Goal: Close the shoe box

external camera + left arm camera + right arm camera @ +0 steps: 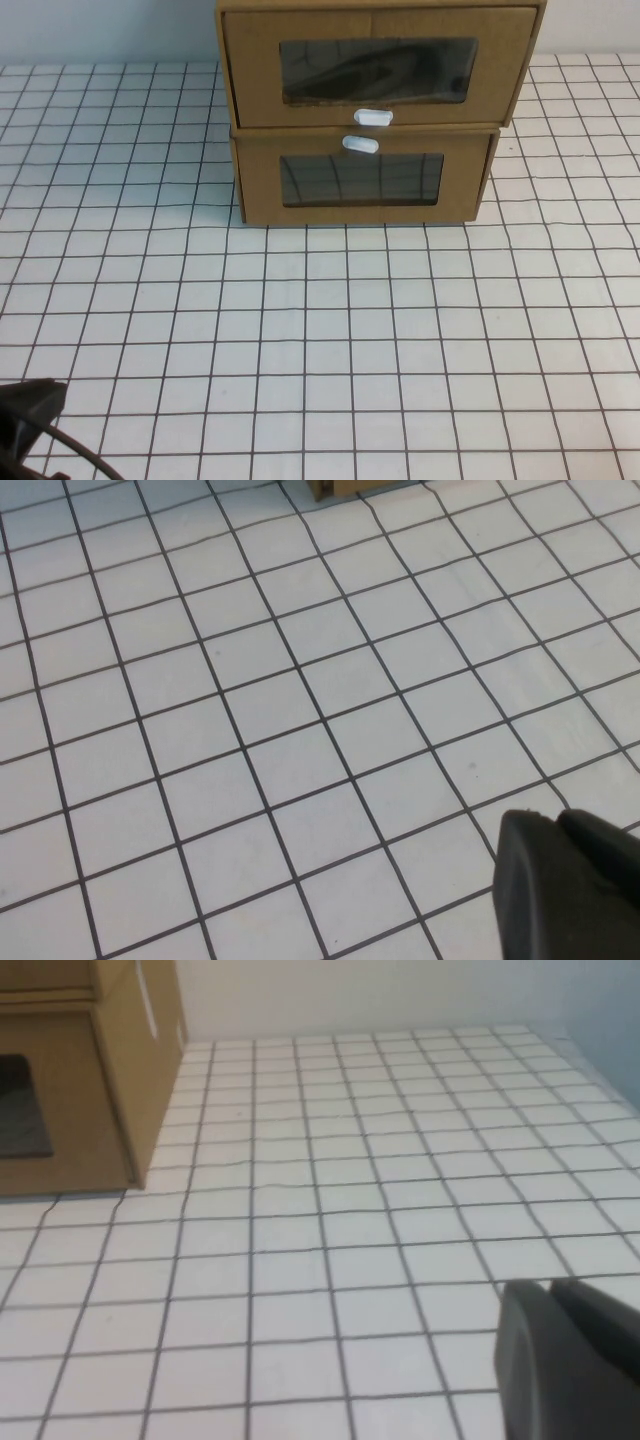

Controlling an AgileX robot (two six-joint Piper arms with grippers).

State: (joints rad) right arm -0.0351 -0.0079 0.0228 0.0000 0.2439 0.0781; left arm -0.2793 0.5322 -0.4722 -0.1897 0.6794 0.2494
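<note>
We list, largest first. Table (320,340): white grid sheet, filling the frame. Lower box (362,180): upper centre, tab above window. Shoe box (375,65): stacked on it, top centre, long axis left-right, window facing us, drawer jutting forward. Left claw: low, left edge; right claw: out of frame; grip state we cannot tell.

The desk (330,330) is a white surface ruled with a grid of thin dark lines. At the middle of its far edge a brown cardboard box (365,180) with a white tab above its clear window sits directly on it. The shoe box (375,65) is stacked on that box, its front jutting slightly past the lower one.
</note>
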